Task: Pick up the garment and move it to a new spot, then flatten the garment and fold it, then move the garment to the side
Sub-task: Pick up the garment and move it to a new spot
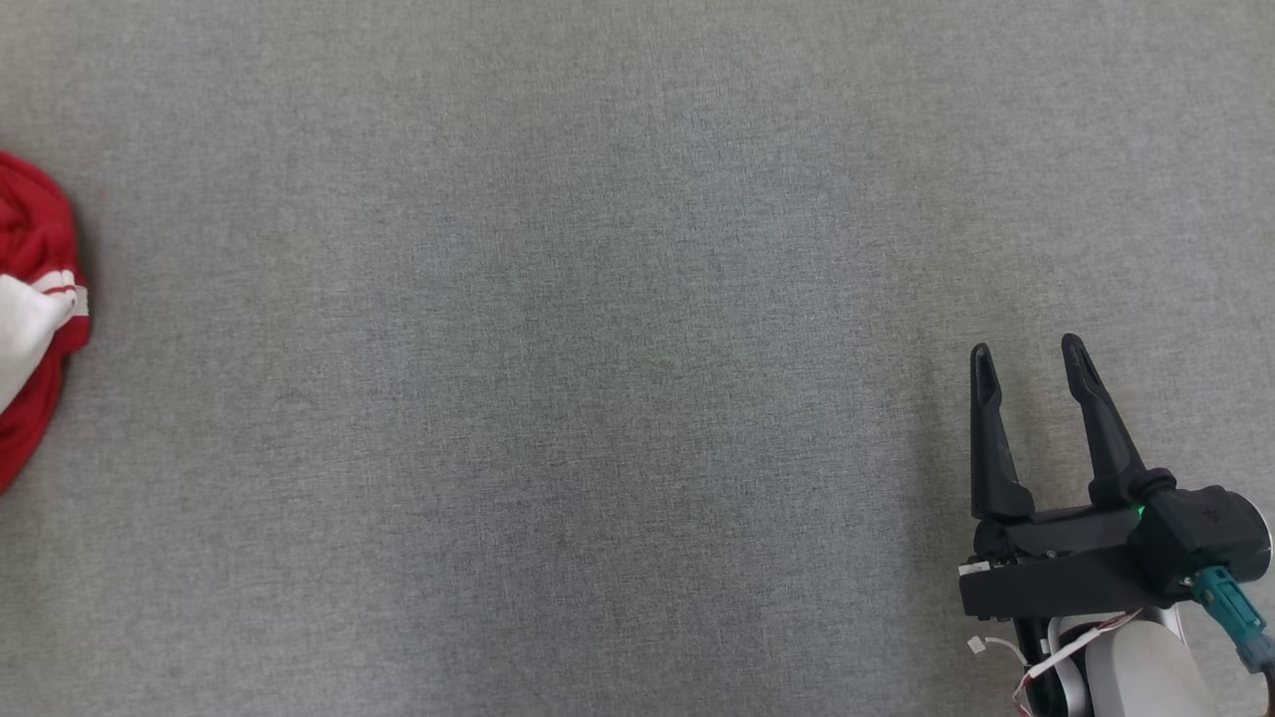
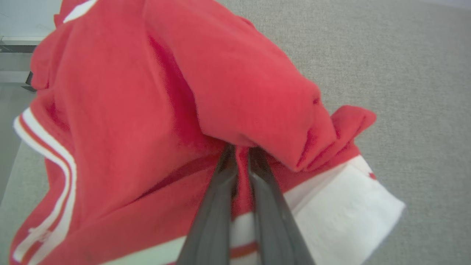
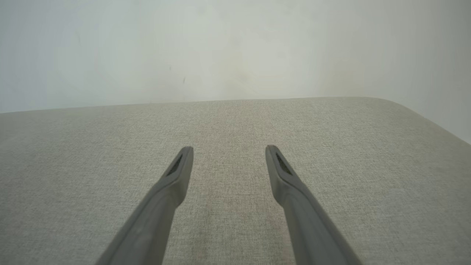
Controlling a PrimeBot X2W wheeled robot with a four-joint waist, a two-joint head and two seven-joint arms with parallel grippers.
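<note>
Inside left end effector, garment.

Soft, even light throughout; we find no glare. The black two-fingered right hand casts a faint shadow leftward on the grey woven worktop. Close to the lens, the crumpled red-and-white fabric garment looks blurred.

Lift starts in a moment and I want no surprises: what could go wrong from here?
1. The left gripper pinches a thin fold of the bunched garment; it may slip out on lifting.
2. The garment sits at the head view's far left edge, partly cut off, so a slip could go unnoticed.
3. The right gripper hangs open far across the table, likely too far to help fast.
</note>
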